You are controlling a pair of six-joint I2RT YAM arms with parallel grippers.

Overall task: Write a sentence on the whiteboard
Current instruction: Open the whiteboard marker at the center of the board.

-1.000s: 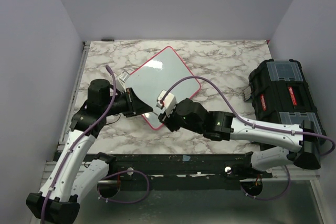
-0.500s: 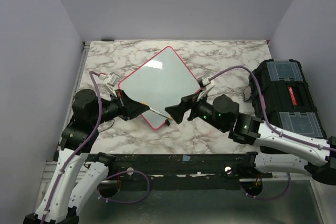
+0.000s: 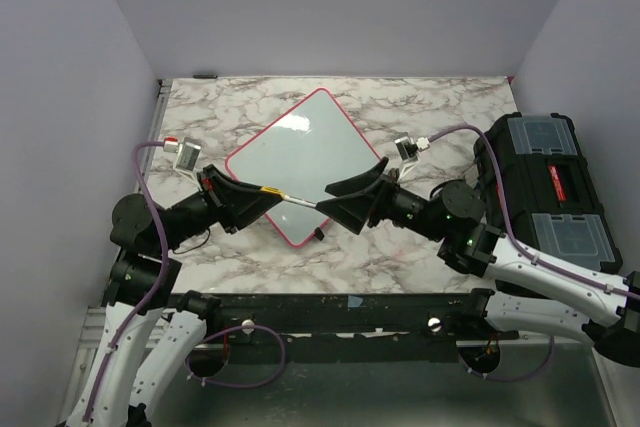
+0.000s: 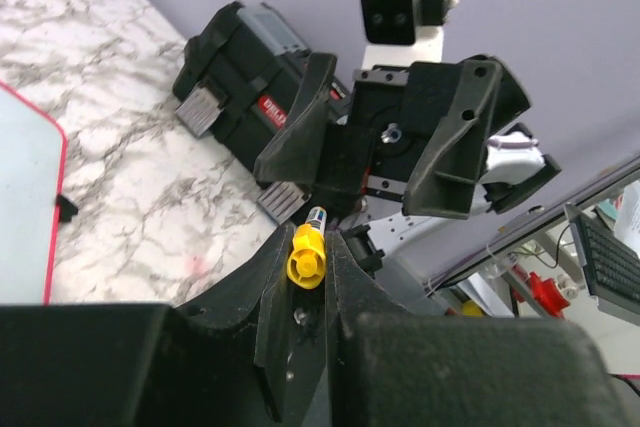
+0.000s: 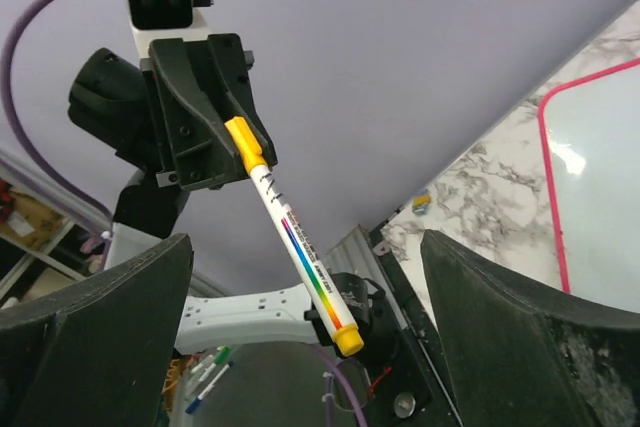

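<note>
A: Entry 1, far L?
B: L hand [image 3: 262, 197]: pressed together, pinching marker [image 3: 290, 198] by one yellow end. Held up off the bench [image 3: 420, 117], at the board's near-L edge as seen from above.

A: Marker condition?
B: White barrel w/ rainbow stripe, yellow at both ends. Free end is pointed at the R palm. Capped or not: can't be told. No contact w/ board is seen.

A: Entry 2, centre?
B: Whiteboard [image 3: 305, 152]: laid flat mid-bench, turned diamond-wise, one corner toward the arm bases, red-pink rim. Glare on the far part. Sentence: not made out on the face in any view.

A: Entry 3?
B: R hand [image 3: 327, 198]: spread wide, nothing gripped, fingers flanking the marker's free end w/o touching it, just R of the board's near corner.

A: Entry 4, far R?
B: Black toolbox [image 3: 540, 187]: shut, at the bench's R edge, well apart from the board.

A: Changes noted?
B: 1 s back the R hand was held narrower, over the board's near corner. Half a sec back both hands were met at the marker. Now the R hand has been opened and drawn R, and the L arm has been pulled back L. Marker is left w/ the L hand alone.

A: Meaning for task?
B: Judged a pass to the L hand or a cap step, not a writing stroke. Progress can't be rated w/o legible text.
</note>
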